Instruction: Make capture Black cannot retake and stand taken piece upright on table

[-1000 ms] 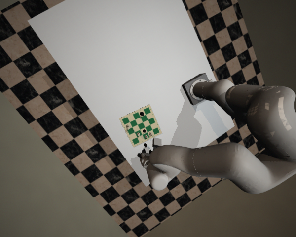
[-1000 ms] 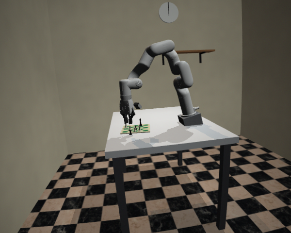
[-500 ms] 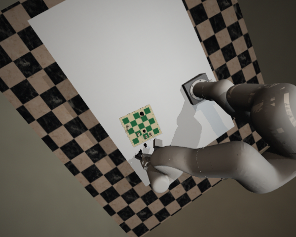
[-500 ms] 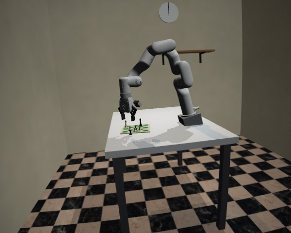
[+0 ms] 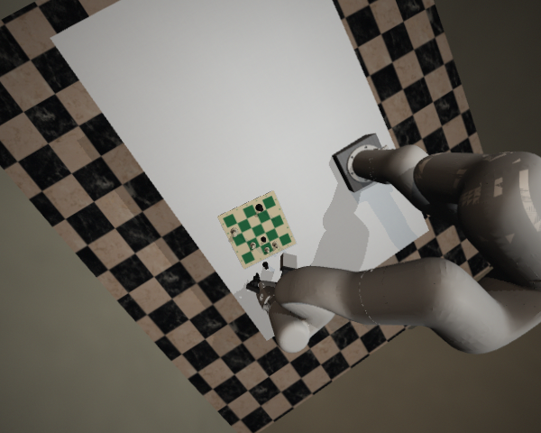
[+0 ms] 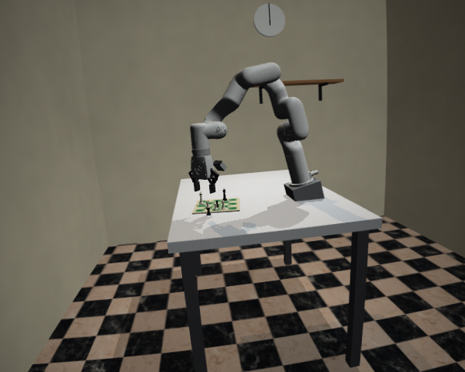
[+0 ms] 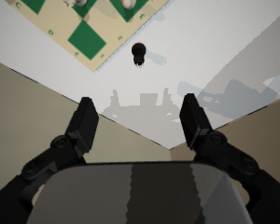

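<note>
The small green and cream board (image 5: pixel 257 228) lies near the table's left edge. A black pawn (image 5: pixel 264 264) stands upright on the white table just off the board's near edge. It also shows in the wrist view (image 7: pixel 138 53) and in the side view (image 6: pixel 208 211). My gripper (image 7: pixel 138 105) is open and empty, raised above the table, almost straight above the pawn, near the table's edge (image 6: pixel 204 186). On the board stand a tall black piece (image 5: pixel 259 207), another black piece (image 5: pixel 262 239) and several white pieces (image 5: pixel 266 250).
The arm's base (image 5: pixel 357 162) stands on the table to the right of the board. The table edge (image 5: pixel 242 298) runs close below the gripper. A wall shelf (image 6: pixel 312 81) hangs far behind.
</note>
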### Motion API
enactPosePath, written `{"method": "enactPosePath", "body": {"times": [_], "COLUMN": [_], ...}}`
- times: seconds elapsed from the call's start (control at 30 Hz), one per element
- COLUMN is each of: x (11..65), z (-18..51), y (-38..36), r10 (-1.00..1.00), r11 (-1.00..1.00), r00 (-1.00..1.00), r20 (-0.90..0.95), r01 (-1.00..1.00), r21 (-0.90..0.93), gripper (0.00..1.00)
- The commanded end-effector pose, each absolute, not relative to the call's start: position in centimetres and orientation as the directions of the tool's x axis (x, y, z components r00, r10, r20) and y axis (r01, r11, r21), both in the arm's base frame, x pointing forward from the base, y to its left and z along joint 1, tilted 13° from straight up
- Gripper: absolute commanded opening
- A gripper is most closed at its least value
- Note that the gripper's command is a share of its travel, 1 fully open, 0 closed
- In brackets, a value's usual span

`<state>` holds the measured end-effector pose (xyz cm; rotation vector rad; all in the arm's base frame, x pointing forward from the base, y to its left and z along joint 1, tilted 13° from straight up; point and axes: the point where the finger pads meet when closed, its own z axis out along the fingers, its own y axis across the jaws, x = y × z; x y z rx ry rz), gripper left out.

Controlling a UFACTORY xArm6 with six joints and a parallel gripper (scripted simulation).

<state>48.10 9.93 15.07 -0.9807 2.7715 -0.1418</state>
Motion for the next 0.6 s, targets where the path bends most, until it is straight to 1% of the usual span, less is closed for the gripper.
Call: {"method": "enactPosePath", "body": {"times": [0.0, 0.17, 0.27, 0.37, 0.43, 0.57], "x": [48.2, 48.1, 47.9, 47.6, 47.6, 47.1], "z": [15.3, 15.2, 15.2, 15.1, 15.1, 15.0], "y": [10.0, 9.8, 9.6, 9.2, 9.2, 8.6], "r10": [-0.634, -0.682, -0.745, -0.828, -0.828, -0.938], "r11": [0.773, 0.731, 0.666, 0.56, 0.56, 0.346], "r00": [-0.757, -0.717, -0.654, -0.551, -0.551, -0.343], "r20": [-0.157, -0.147, -0.131, -0.105, -0.105, -0.056], "r01": [-0.614, -0.661, -0.724, -0.805, -0.805, -0.913], "r21": [-0.158, -0.168, -0.18, -0.196, -0.196, -0.215], "gripper": [1.0, 1.0, 1.0, 1.0, 1.0, 1.0]}}
